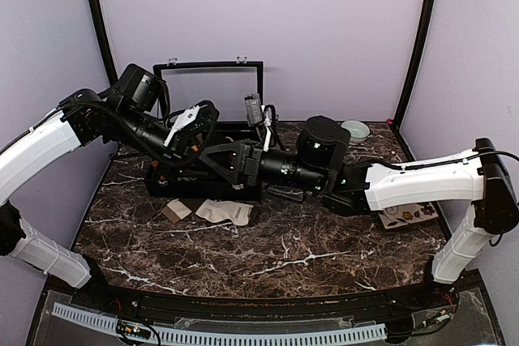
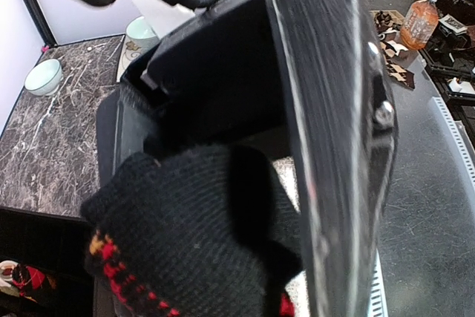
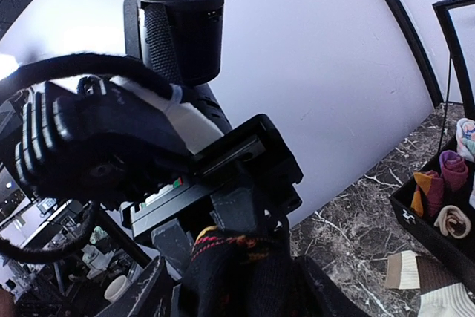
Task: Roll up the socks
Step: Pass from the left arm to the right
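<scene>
The black sock [image 2: 200,243] with red-orange argyle marks hangs in the air between both grippers, over the tray. In the right wrist view my left gripper [image 3: 239,211] is shut on the sock's patterned cuff [image 3: 237,239]. My right gripper [image 3: 237,298] reaches in from below, its two fingers [image 3: 152,291] open and closing on either side of the black bundle. From above, the two grippers meet at mid-table, left [image 1: 207,145] against right [image 1: 233,161], and the black sock is hidden between them. The cream sock [image 1: 225,212] with its brown end [image 1: 173,210] lies flat on the marble in front of the tray.
A black tray [image 3: 415,222] holds rolled bundles in purple [image 3: 453,168], orange-brown [image 3: 424,192] and tan [image 3: 454,220]. A pale bowl [image 1: 354,130] stands at the back right and a patterned sheet [image 1: 409,215] lies under the right arm. A black frame [image 1: 209,66] rises against the back wall.
</scene>
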Robot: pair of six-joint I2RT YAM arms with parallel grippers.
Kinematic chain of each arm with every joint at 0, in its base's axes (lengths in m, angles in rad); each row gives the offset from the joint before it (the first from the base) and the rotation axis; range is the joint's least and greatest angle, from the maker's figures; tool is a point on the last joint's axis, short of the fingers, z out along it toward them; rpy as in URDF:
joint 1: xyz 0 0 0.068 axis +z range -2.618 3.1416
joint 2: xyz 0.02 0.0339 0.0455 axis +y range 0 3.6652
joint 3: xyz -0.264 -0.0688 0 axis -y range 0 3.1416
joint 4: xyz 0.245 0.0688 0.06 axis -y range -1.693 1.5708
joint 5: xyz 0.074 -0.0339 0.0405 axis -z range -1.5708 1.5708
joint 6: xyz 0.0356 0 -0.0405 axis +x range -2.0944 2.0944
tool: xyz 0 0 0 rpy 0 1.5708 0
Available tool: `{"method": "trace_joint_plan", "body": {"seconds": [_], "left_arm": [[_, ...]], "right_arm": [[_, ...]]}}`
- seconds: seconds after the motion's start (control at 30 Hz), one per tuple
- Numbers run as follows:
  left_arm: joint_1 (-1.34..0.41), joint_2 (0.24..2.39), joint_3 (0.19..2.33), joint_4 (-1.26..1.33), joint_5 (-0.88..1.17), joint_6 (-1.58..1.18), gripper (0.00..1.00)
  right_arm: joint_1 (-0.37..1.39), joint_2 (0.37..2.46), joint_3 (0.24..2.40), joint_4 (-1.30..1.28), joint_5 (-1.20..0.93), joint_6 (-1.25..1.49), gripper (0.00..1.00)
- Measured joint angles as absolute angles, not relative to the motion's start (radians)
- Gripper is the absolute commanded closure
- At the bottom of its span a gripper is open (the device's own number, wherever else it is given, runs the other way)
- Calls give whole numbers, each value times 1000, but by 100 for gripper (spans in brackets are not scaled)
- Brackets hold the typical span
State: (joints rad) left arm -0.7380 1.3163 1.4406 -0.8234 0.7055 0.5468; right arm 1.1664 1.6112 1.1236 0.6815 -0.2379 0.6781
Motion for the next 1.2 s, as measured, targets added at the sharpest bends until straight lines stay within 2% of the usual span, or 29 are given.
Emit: {"method": "trace_joint_plan", "body": {"seconds": [0.07,0.13,0.3,0.37,0.47,0.5,0.57,0.6,0.63,0.67,0.8,0.97,1.07,1.2], "left_arm": [[-738,1316,1441,-822,698,549,100],[-738,1316,1441,-818,693,550,100],[-737,1316,1440,-825,690,556,100],[-736,1316,1439,-830,689,554,100],[-731,1316,1437,-826,675,555,95],[-731,1316,1437,-826,673,556,86],[-732,1316,1434,-821,666,556,57],[-733,1316,1430,-816,660,562,47],[-733,1314,1423,-810,649,564,25],[-734,1313,1413,-800,630,566,10],[-735,1308,1362,-764,557,570,2],[-685,1291,1285,-736,485,564,1],[-598,1286,1256,-722,445,562,1],[-364,1296,1218,-694,404,551,1]], "right_arm": [[1166,1632,1153,649,-248,681,46],[1166,1642,1170,625,-255,682,54],[1158,1645,1174,630,-253,690,92],[1150,1644,1171,642,-257,695,100],[1143,1643,1169,650,-273,713,100],[1140,1643,1169,649,-277,715,100],[1139,1643,1169,644,-281,717,100],[1136,1643,1169,639,-280,717,100],[1132,1643,1169,630,-280,719,100],[1126,1643,1169,618,-280,720,100],[1104,1640,1169,542,-279,709,100],[1058,1638,1220,366,-251,632,100],[1029,1642,1307,228,-203,550,100],[988,1712,1489,78,-137,419,100]]}}
